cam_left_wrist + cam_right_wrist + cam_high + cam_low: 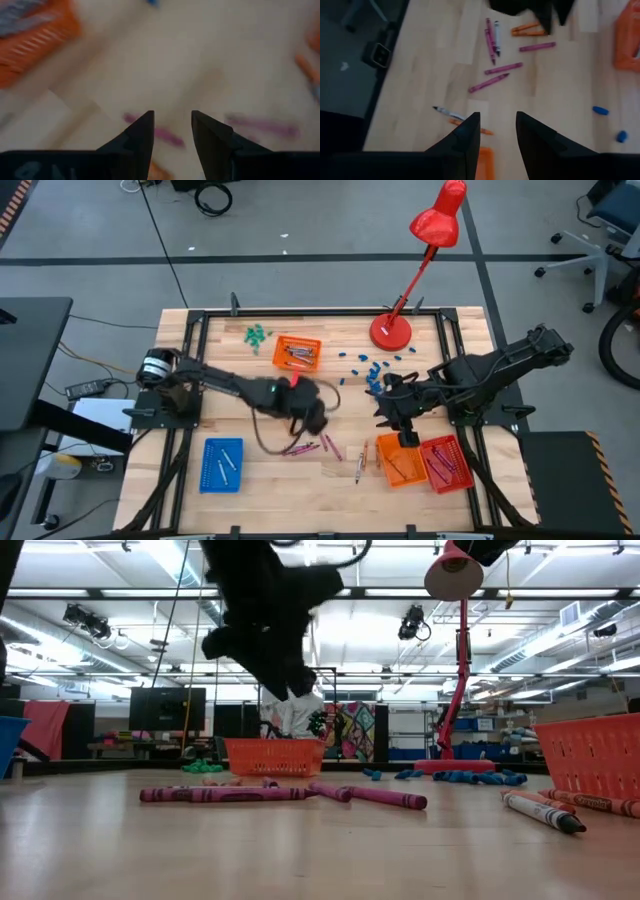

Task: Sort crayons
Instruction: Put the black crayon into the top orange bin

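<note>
Loose crayons lie flat on the wooden table near its front middle: magenta ones (300, 448) (222, 794) (496, 68), an orange one (525, 30) and a grey-white one (447, 111) (540, 812). My left gripper (314, 420) (172, 125) hangs above the magenta crayons, open, with nothing between its fingers. My right gripper (392, 418) (497, 125) hovers open over the table beside the near orange tray (402, 464), clear of everything.
An orange tray (297, 352) with crayons stands at the back, a red tray (446, 463) at the front right beside the near orange one, and a blue tray (222, 464) at the front left. A red lamp (390, 331), blue pieces (372, 370) and green pieces (258, 335) sit at the back.
</note>
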